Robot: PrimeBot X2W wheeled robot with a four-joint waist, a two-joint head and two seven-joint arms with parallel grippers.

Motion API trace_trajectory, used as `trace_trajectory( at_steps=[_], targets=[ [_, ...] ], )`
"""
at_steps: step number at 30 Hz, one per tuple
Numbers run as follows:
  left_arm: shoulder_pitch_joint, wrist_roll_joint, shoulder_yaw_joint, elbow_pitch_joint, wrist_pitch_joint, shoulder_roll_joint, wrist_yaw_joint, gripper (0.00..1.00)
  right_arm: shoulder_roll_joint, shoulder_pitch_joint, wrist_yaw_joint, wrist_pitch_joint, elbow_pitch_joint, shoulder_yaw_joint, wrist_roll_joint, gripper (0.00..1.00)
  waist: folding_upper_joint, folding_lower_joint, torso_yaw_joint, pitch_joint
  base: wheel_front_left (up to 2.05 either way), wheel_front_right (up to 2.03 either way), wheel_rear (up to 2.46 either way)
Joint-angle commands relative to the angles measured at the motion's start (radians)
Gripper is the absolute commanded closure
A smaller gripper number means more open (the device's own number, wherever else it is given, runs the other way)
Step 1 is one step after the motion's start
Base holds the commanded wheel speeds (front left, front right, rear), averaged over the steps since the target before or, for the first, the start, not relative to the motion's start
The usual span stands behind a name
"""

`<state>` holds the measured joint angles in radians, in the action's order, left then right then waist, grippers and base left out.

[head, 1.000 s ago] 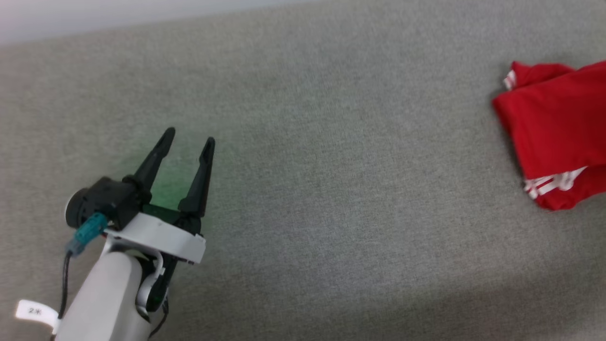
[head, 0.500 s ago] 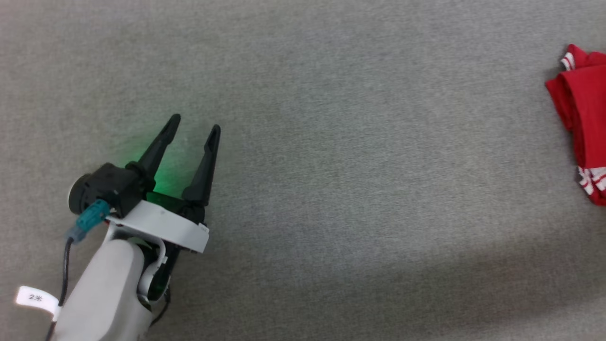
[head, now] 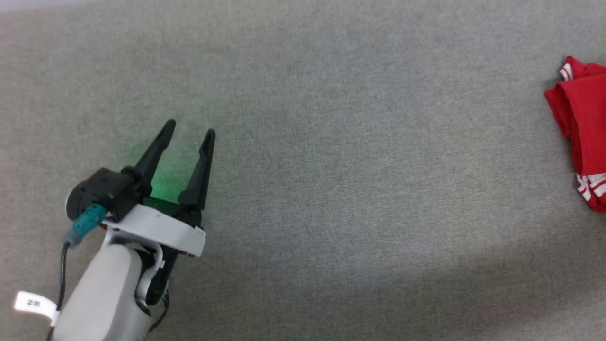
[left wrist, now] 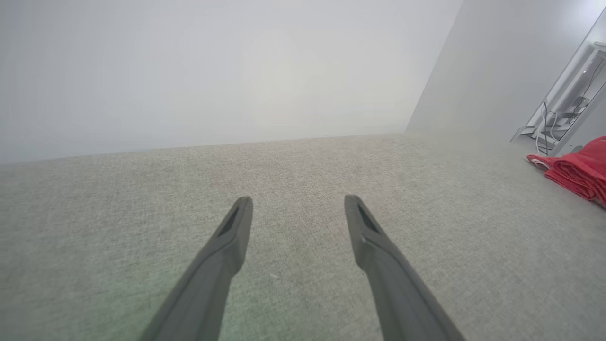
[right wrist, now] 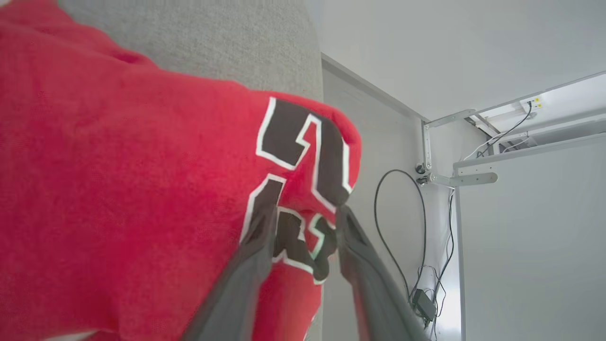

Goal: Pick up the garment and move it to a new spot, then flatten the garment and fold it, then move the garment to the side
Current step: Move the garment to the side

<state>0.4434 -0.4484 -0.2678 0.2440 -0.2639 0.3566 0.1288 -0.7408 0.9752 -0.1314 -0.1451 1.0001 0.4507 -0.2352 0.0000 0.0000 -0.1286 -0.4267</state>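
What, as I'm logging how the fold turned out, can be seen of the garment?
The garment is red, knit-looking cloth with red-and-white striped trim and black block lettering edged in white. It lies folded in layers, somewhat rumpled, on the grey fabric surface, at the head view's right edge, where the frame cuts it off. In the right wrist view, the right gripper is letting go of a lettered fold at its edge, close to the surface's rim.
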Motion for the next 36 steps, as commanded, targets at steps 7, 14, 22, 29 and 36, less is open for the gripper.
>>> trace_trajectory(
  at_steps=[7, 14, 22, 29, 36],
  targets=[
    [-0.051, -0.009, 0.017, 0.004, 0.000, -0.010, 0.002, 0.00, 0.002, 0.006, 0.001, 0.025, 0.026, -0.011, -0.002, 0.00, 0.0000, 0.0000, 0.016, 0.089, 0.00, 0.00, 0.00],
    [-0.127, -0.002, 0.066, 0.002, 0.000, -0.019, 0.002, 0.00, 0.037, -0.035, 0.001, 0.096, 0.027, -0.008, -0.027, 0.00, 0.0000, 0.0000, 0.038, 0.184, 0.00, 0.00, 0.00],
    [-0.225, 0.014, 0.116, 0.008, 0.000, -0.032, 0.002, 0.00, 0.118, -0.098, 0.001, 0.218, 0.009, -0.030, -0.065, 0.00, 0.0000, 0.0000, 0.074, 0.291, 0.00, 0.00, 0.00],
    [-0.291, 0.029, 0.147, 0.017, 0.000, -0.043, 0.002, 0.00, 0.189, -0.203, 0.001, 0.332, 0.003, -0.058, -0.116, 0.00, 0.0000, 0.0000, 0.119, 0.371, 0.00, 0.00, 0.00],
    [-0.364, 0.048, 0.176, 0.008, 0.000, -0.051, -0.011, 0.00, 0.238, -0.331, 0.001, 0.398, -0.054, -0.088, -0.140, 0.00, 0.0000, 0.0000, 0.161, 0.435, 0.00, 0.00, 0.00]
  ],
)
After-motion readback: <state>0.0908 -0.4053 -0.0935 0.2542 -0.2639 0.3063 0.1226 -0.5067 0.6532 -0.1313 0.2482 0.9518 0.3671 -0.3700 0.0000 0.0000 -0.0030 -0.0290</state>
